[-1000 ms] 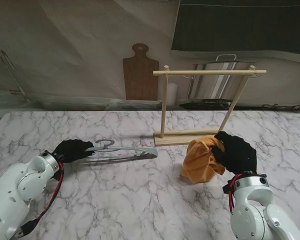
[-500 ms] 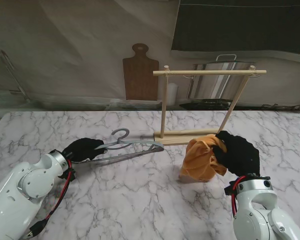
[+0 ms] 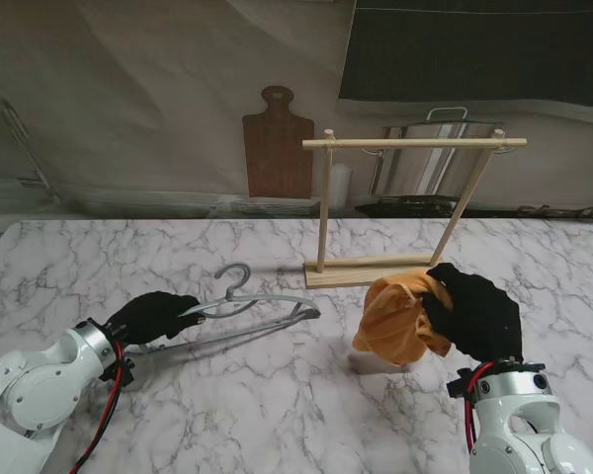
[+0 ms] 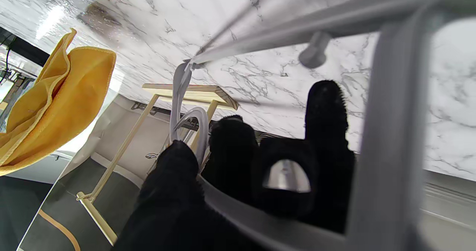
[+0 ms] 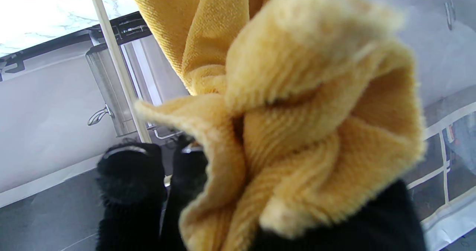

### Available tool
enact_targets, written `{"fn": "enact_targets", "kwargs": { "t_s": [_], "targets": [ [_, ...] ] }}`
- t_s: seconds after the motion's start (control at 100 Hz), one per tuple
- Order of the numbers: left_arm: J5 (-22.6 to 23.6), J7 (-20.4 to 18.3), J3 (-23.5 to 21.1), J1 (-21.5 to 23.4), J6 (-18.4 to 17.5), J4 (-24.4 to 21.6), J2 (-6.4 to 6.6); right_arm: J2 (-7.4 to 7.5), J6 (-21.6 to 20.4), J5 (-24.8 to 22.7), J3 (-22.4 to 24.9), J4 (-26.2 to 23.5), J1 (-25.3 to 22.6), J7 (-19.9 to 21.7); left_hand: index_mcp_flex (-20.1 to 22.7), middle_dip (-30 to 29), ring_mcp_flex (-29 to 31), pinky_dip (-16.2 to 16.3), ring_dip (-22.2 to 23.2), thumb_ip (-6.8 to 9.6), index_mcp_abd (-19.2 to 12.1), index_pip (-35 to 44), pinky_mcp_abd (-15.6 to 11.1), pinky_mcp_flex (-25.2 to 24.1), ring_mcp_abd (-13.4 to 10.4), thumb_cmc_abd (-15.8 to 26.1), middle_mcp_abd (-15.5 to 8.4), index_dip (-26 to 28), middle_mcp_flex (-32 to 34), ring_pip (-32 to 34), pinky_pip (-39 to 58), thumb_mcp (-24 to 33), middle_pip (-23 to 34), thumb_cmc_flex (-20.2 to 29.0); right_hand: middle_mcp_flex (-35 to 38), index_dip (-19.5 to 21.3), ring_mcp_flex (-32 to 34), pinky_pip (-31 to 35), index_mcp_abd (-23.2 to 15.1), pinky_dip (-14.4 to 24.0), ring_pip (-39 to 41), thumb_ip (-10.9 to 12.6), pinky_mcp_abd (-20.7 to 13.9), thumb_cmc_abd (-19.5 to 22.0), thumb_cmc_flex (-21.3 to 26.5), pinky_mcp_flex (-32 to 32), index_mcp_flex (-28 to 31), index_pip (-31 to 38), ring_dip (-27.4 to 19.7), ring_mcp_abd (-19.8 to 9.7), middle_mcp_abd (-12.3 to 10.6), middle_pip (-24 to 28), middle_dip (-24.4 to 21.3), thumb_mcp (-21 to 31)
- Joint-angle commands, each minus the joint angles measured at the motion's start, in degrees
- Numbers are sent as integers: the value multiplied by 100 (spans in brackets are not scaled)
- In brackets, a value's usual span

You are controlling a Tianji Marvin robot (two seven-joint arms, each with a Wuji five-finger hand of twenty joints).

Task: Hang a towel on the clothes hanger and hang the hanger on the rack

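Both hands grip: left hand (image 3: 150, 316) clasps the hanger (image 3: 252, 304), right hand (image 3: 471, 312) bunches the towel (image 3: 395, 318) near the rack (image 3: 412, 144).

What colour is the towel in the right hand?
Mustard yellow; the towel shows best in the right wrist view, bunched in the right hand.

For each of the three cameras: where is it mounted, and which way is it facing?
Stand: above the shoulders, facing the table; both arms, left hand on hanger, right hand holding towel.
Left wrist: along the fingers, over hanger toward rack.
Right wrist: along the fingers, mostly towel.
Shared: towel, rack.
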Motion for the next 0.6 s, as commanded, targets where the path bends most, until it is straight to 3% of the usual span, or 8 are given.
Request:
{"fn": "enact_targets", "kwargs": {
  "t_s": [0.0,0.15,0.31,0.39,0.59],
  "targets": [
    [-34,-25,-21,66,-42,-80,10,-20,-21,-37,16,-86,-81,-53,134,-51,232,127,-49,176,101,-289,-472,269,614,301,-214,-184,161,307,11189,83,188,413,416,73,168,351,-355,-23,299,308,109,443,585,42,117,420,153,-341,-429,700,132,238],
    [-231,103,1,44,-22,-88,-29,-31,-58,-61,65,-143,-163,-129,105,-70,228,115,-59,236,38,-573,-455,262,650,281,-277,-351,157,272,11189,110,144,519,422,73,169,355,-364,-24,302,311,108,442,586,49,123,424,153,-345,-433,696,134,238],
    [-277,427,311,-297,-33,184,-88,-43,-78,-68,140,-183,-227,-187,-43,-35,3,-209,-25,246,4,-235,-324,209,556,330,-459,256,2,43,10950,85,47,469,427,72,168,356,-364,-26,307,313,110,439,583,49,128,427,156,-341,-426,693,137,236],
    [-362,455,527,-519,29,326,-101,-47,-90,-67,171,-188,-252,-203,-137,-77,-209,-390,28,234,-10,-167,-250,180,664,340,-377,433,-138,-198,10679,87,-229,508,428,73,168,356,-371,-27,308,313,111,441,585,49,132,429,156,-345,-433,692,139,237],
    [-860,567,1198,-1133,234,753,-178,-64,-108,-25,206,-159,-289,-286,-180,-86,-262,-433,72,214,-37,-168,-240,174,702,337,-324,470,-187,-270,10644,79,-367,530,434,71,168,359,-374,-28,314,313,111,438,587,48,137,430,158,-344,-425,689,143,236]
  ]
}}
